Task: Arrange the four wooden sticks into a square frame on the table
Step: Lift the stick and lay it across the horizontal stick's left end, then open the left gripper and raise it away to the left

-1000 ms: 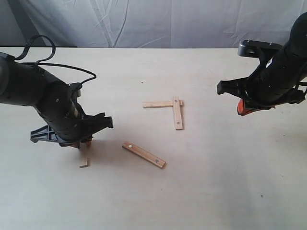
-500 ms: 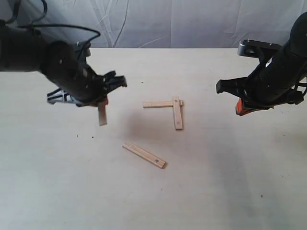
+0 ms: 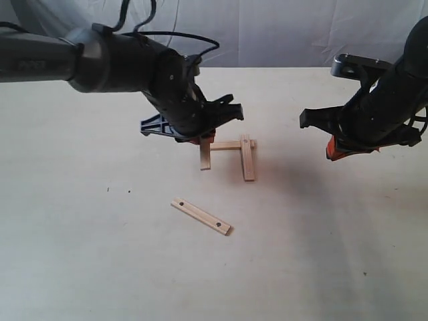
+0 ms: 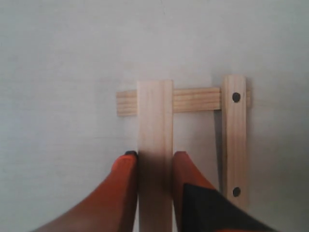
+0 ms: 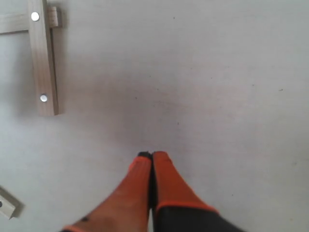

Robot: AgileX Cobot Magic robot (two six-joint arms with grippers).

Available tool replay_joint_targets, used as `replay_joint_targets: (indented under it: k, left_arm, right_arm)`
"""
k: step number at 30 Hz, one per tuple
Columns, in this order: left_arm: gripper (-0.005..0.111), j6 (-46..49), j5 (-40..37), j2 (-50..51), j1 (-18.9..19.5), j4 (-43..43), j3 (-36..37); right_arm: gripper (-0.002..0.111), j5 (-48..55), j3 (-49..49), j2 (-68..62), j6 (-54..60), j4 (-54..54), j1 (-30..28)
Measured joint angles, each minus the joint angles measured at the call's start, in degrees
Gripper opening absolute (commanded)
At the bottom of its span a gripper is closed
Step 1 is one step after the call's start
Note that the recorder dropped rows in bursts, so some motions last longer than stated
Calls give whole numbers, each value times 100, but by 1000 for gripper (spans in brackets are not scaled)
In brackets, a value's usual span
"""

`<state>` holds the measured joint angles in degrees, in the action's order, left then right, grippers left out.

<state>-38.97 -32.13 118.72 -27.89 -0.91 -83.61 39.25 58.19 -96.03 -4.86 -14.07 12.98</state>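
Observation:
My left gripper (image 3: 204, 139) (image 4: 154, 155) is shut on a wooden stick (image 3: 205, 156) (image 4: 155, 145), which hangs over the free end of the horizontal stick (image 3: 224, 145) (image 4: 195, 99). That horizontal stick joins a stick with two holes (image 3: 248, 160) (image 4: 234, 140) (image 5: 42, 58) in an L on the table (image 3: 301, 247). A fourth stick (image 3: 200, 215) lies slanted nearer the front, apart from the others. My right gripper (image 3: 336, 150) (image 5: 151, 154) hovers at the right, shut and holding nothing. Whether the held stick touches the stick below, I cannot tell.
A pale cloth backdrop (image 3: 234, 30) hangs behind the table's far edge. Black cables (image 3: 167, 33) trail from the left arm. A corner of the slanted stick (image 5: 6, 205) shows in the right wrist view.
My left arm has carried its stick from the front left, up and to the right, over the L-shaped pair. The right arm has stayed nearly still.

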Motion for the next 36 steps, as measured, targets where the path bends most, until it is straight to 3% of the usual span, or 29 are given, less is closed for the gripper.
replay_joint_targets:
  k: [20,22,28,36]
  left_arm:
    - [0,-83,-47,541,-124,-77,-236]
    - [4,-83,-38,555,-124,-89,-236]
    - [35,-98,-38,565,-124,-89,-236]
    - [30,-98,-102,528,-124,-89,-236]
  right_arm:
    - [0,-137,0,0,0,-57,0]
    - [0,-137,0,0,0,-57,0]
    - [0,-137,0,0,0,-57,0]
    - [0,-137,0,0,0,-57,0]
